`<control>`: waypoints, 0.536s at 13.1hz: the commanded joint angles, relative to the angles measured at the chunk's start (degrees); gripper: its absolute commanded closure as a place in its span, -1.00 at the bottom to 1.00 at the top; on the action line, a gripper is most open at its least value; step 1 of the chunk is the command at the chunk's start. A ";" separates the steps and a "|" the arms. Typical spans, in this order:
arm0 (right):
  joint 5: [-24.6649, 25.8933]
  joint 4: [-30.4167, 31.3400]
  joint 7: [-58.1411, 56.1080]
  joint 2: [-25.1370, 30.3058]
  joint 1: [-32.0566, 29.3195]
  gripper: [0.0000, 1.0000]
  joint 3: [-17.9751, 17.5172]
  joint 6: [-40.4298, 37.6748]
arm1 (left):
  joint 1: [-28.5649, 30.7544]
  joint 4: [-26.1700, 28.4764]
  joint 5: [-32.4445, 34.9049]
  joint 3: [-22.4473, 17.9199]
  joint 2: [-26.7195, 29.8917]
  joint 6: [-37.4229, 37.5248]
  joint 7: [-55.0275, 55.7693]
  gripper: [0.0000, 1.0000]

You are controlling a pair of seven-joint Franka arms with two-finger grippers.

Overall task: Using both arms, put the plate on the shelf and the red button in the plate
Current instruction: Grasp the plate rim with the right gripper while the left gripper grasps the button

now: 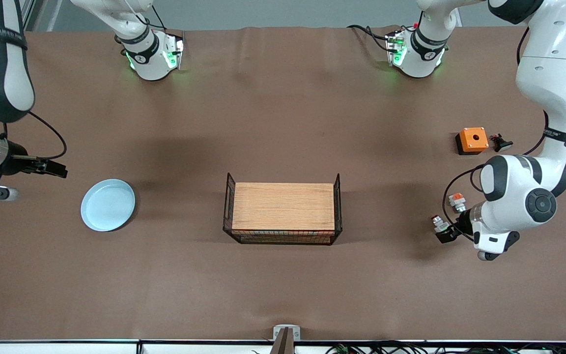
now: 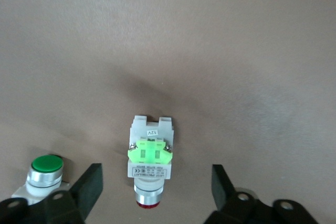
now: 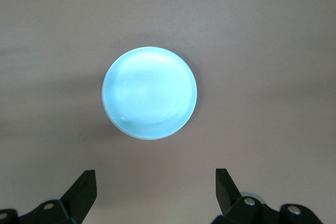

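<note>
Front view: the basket [image 1: 283, 215] stands mid-worktop [image 1: 283, 285]; the plate [image 1: 108, 204] lies flat toward the right arm's end from it, the red button [image 1: 440, 223] toward the left arm's end, with an orange-topped part [image 1: 456, 200] just beside the button and an orange box [image 1: 472, 139] farther from the camera than the basket; the right hand [image 1: 52, 168] hangs short of the plate, its arm reaching level from the edge; the left hand [image 1: 447, 231] is low over the button, wrist bent downward. Left wrist view: the left hand [image 2: 156, 182] is spread wide, fingers astride the red button [image 2: 150, 160], holding nothing; a green-capped part [image 2: 46, 170] sits close to one finger, so a slightly offset descent could knock or catch it instead. Right wrist view: the right hand [image 3: 155, 190] is likewise open and empty, the plate [image 3: 150, 93] ahead of its fingers; the low rim likely offers little to pinch, so the plate may slide or tip if gripped shallowly.
</note>
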State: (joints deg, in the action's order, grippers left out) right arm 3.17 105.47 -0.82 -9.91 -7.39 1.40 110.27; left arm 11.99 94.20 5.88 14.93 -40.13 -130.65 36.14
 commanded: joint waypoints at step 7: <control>0.34 1.31 -2.95 -15.74 -5.88 -1.00 -0.79 19.88 | 0.22 0.64 4.57 -0.16 -3.11 -3.56 2.26 -0.14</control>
State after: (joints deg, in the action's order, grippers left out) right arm 3.17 107.81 -3.08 -23.20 -11.67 1.42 128.19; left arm 12.04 94.71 7.84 14.80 -42.80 -133.00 36.45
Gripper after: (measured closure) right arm 0.000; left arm 0.233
